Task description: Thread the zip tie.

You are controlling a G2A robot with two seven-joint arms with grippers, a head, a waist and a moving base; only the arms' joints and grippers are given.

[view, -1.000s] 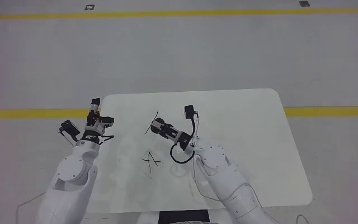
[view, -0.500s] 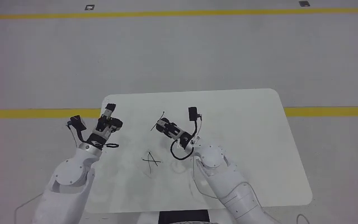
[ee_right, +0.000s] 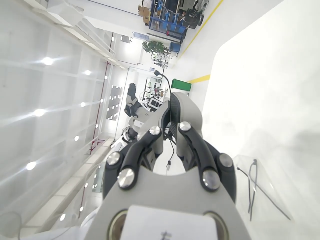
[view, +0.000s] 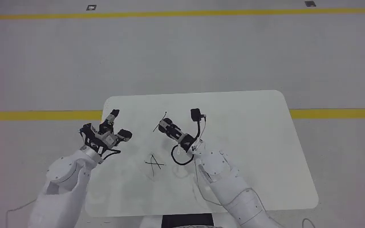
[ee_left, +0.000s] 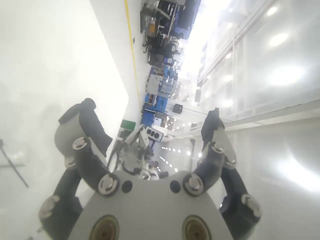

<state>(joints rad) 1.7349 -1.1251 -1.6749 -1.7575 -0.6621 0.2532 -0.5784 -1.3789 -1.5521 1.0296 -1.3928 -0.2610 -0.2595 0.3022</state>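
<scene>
Beyond the loose zip ties, which lie crossed on the white table, the right claw hangs above the tabletop. Its fingers are pressed together on a thin black zip tie. The strap is tilted and sticks out past the fingertips at both ends. In the right wrist view the zip tie curves out of the closed fingers, with the loose zip ties lying off to one side. To the robot's left of the loose zip ties and well apart from them, the left claw is held with its fingers spread wide apart.
</scene>
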